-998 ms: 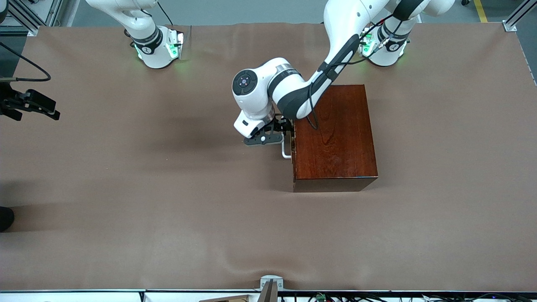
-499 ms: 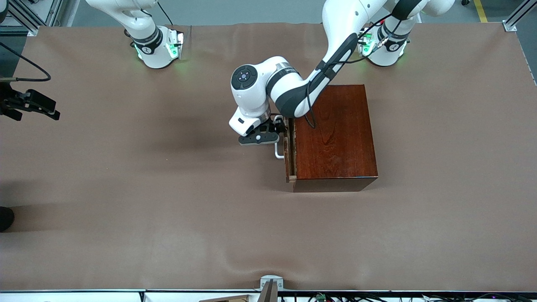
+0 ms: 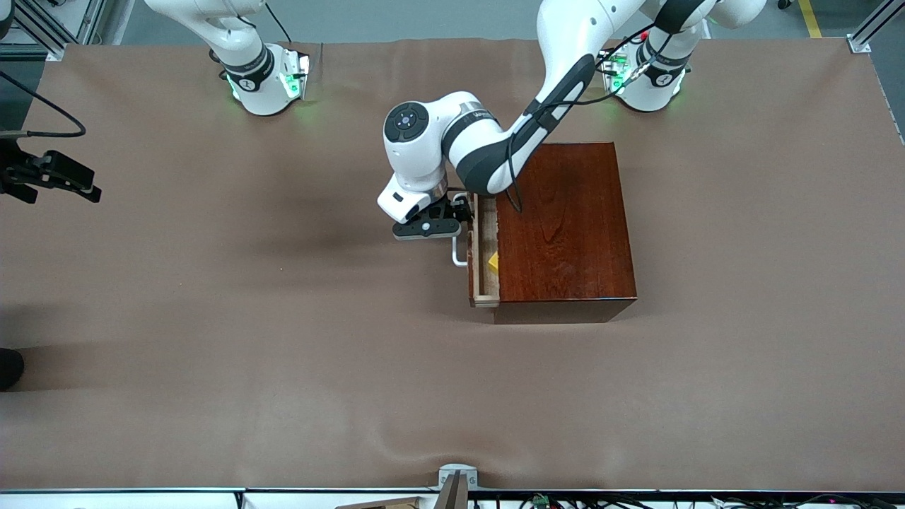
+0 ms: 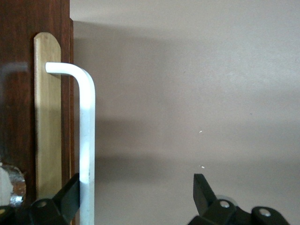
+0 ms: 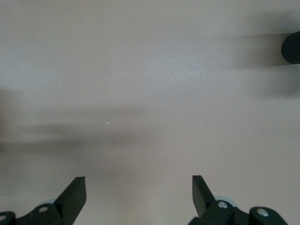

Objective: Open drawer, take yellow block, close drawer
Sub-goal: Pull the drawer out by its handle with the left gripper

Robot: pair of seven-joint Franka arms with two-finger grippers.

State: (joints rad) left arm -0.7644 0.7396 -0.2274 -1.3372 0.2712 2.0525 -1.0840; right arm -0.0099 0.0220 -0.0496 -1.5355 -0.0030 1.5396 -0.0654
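Note:
The dark reddish-brown box (image 3: 565, 226) stands mid-table. Its pale wood drawer (image 3: 483, 286) is pulled out a little toward the right arm's end. A corner of the yellow block (image 3: 493, 261) shows inside it, at the box's edge. My left gripper (image 3: 452, 220) is open at the white U-shaped handle (image 3: 458, 254). In the left wrist view the handle (image 4: 87, 140) lies against one finger (image 4: 70, 190), in front of the drawer's face (image 4: 48, 117); the left gripper (image 4: 138, 192) holds nothing. My right gripper (image 3: 85, 185) waits open and empty at the right arm's end of the table (image 5: 138, 192).
The brown cloth-covered table (image 3: 283, 339) stretches around the box. The arm bases (image 3: 265, 81) (image 3: 647, 78) stand along the edge farthest from the front camera. The left arm's forearm (image 3: 523, 141) reaches over the box's corner.
The left gripper has moved toward the right arm's end with the handle hooked on a finger. The drawer has slid out of the box and the yellow block has come into view.

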